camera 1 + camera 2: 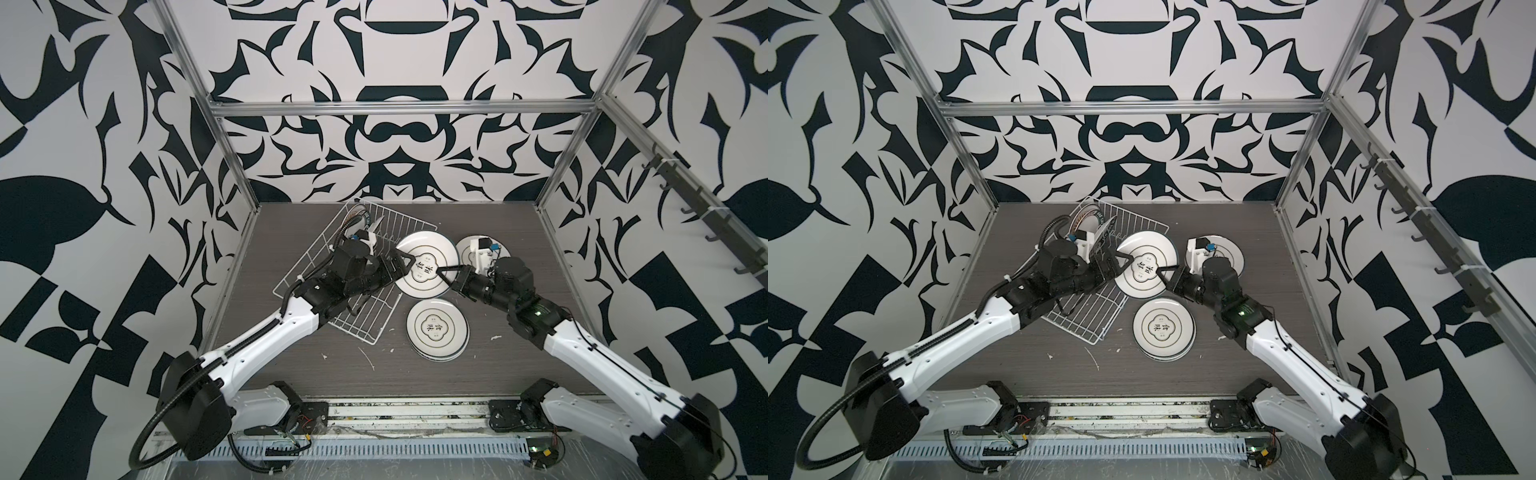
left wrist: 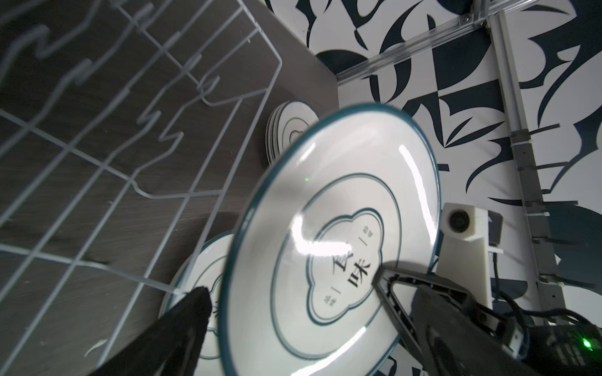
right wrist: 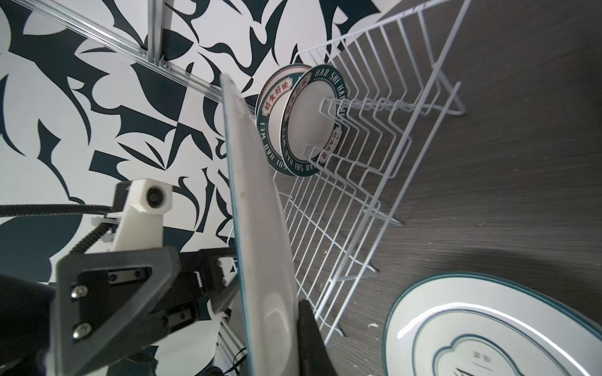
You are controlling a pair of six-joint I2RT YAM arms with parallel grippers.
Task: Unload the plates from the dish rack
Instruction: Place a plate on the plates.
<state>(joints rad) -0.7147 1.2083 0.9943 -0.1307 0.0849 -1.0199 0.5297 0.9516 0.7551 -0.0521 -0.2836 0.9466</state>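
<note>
1. The held plate, white with a thin teal rim and a cloud emblem, hangs in the air off the right side of the dish rack. It is face up with a slight tilt and sits between the two arms.
2. The right fingers are closed on the plate's right-hand rim. One finger lies across the upper face with its tip at the edge of the emblem. In the right wrist view the plate appears edge-on, running straight out from this grip.
3. The left fingers stand fully apart at the opposite rim. One is above the plate and one is below it. They hold nothing, and no contact with the plate can be seen.
4. The plate is therefore carried by the right arm alone.
5. A stack of plates of the same pattern lies flat on the table, just toward the robot from the held plate. It is nearer the right arm. A second stack lies beyond the right wrist.
6. Judgement: the coming move is a short carry toward the robot and down onto the near stack. The left fingers should first back clear of the rim.
7. Two teal-banded plates stand upright at the far end of the dish rack and remain to be unloaded.
</note>
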